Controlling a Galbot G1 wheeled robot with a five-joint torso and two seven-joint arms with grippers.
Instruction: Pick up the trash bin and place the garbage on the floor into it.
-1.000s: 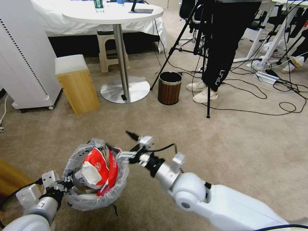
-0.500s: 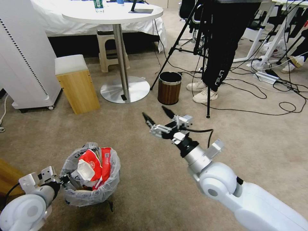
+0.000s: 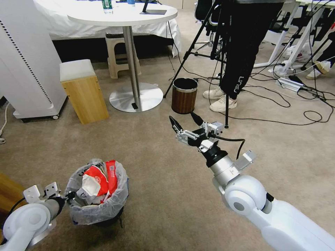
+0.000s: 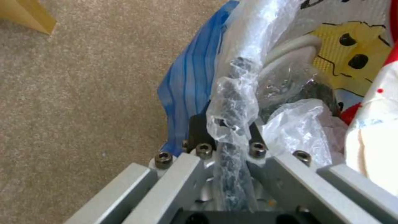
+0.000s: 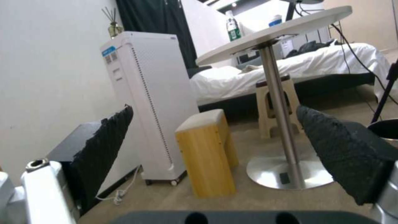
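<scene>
Left gripper (image 3: 69,196) clamps the bagged rim of the trash bin (image 3: 101,205), which sits on the floor (image 3: 167,195) packed with garbage (image 3: 99,179). Right gripper (image 3: 185,122) hangs released above carpet, well apart from the bin.

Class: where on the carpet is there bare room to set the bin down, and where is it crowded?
Bare floor lies between the trash bin and the right claw. It is crowded around the wood-grain bin, tripod and cables.
</scene>
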